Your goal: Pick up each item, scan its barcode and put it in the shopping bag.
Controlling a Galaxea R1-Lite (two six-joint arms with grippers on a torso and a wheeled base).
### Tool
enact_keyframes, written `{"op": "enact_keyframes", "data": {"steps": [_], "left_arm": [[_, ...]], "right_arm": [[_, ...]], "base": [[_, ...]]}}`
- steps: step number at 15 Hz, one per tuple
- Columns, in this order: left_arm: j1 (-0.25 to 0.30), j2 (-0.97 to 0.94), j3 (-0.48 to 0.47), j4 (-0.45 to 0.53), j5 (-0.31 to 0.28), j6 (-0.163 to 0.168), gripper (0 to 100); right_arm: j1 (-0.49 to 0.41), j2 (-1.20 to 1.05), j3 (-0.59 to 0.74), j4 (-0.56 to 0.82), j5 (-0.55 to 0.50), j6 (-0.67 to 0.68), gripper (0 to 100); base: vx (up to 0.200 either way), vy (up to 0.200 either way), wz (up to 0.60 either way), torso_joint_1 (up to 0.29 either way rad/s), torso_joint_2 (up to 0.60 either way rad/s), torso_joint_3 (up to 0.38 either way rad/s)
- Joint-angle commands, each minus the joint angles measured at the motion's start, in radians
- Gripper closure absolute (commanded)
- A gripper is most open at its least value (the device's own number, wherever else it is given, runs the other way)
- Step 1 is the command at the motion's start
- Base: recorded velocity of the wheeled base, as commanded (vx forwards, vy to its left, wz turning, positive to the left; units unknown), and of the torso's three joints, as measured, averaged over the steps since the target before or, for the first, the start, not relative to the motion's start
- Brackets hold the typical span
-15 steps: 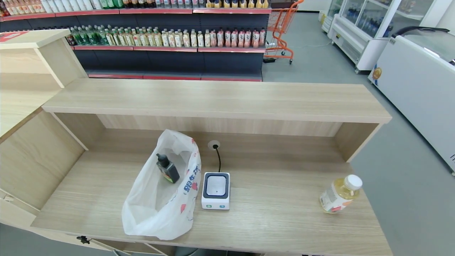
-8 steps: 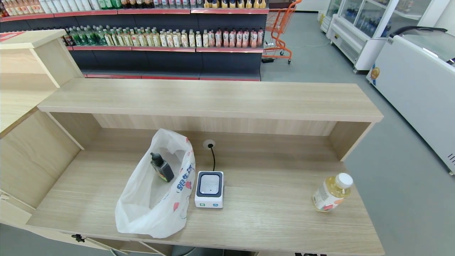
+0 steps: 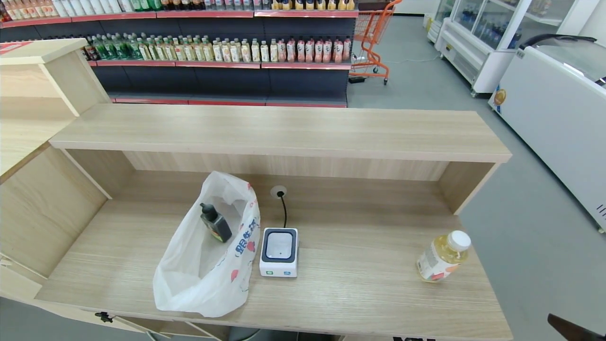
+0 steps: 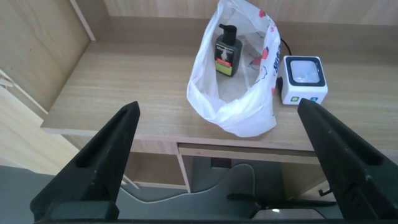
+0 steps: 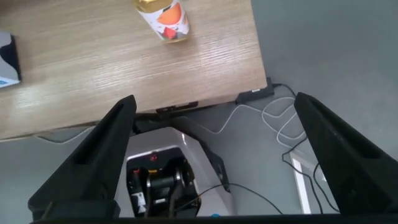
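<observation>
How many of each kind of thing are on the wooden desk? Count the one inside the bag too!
bottles: 2, the dark pump bottle in the bag and the yellow drink bottle standing by itself
shopping bag: 1
scanner: 1
total: 4

This is a shop, seen from behind its checkout. Long shelves (image 3: 218,65) carry rows of bottled drinks (image 3: 284,49). An orange shopping cart (image 3: 374,35) stands in the aisle beside glass-door fridges (image 3: 478,33) and a chest freezer (image 3: 554,99). The wooden surface (image 3: 369,289) holds a barcode scanner (image 3: 279,251) and a plastic shopping bag (image 3: 208,289).
</observation>
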Motion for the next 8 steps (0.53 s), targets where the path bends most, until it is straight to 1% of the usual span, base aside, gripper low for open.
{"op": "enact_keyframes", "data": {"steps": [1, 3, 5, 6, 7, 8], "left_arm": [[0.0, 0.0, 0.0, 0.0, 0.0, 0.0, 0], [0.0, 0.0, 0.0, 0.0, 0.0, 0.0, 0], [0.0, 0.0, 0.0, 0.0, 0.0, 0.0, 0], [0.0, 0.0, 0.0, 0.0, 0.0, 0.0, 0], [0.0, 0.0, 0.0, 0.0, 0.0, 0.0, 0], [0.0, 0.0, 0.0, 0.0, 0.0, 0.0, 0]], "right_arm": [[-0.001, 0.162, 0.042, -0.08, -0.019, 0.002, 0], [-0.002, 0.243, 0.042, -0.142, -0.041, -0.004, 0], [-0.007, 0.366, 0.044, -0.244, -0.059, -0.041, 0], [-0.01, 0.437, 0.045, -0.316, -0.061, -0.05, 0], [-0.015, 0.469, 0.045, -0.348, -0.061, -0.056, 0], [-0.025, 0.575, 0.045, -0.446, -0.061, -0.076, 0]], "base": [[0.0, 0.0, 0.0, 0.0, 0.0, 0.0], [0.0, 0.0, 0.0, 0.0, 0.0, 0.0], [0.0, 0.0, 0.0, 0.0, 0.0, 0.0], [0.0, 0.0, 0.0, 0.0, 0.0, 0.0], [0.0, 0.0, 0.0, 0.0, 0.0, 0.0], [0.0, 0.0, 0.0, 0.0, 0.0, 0.0]]}}
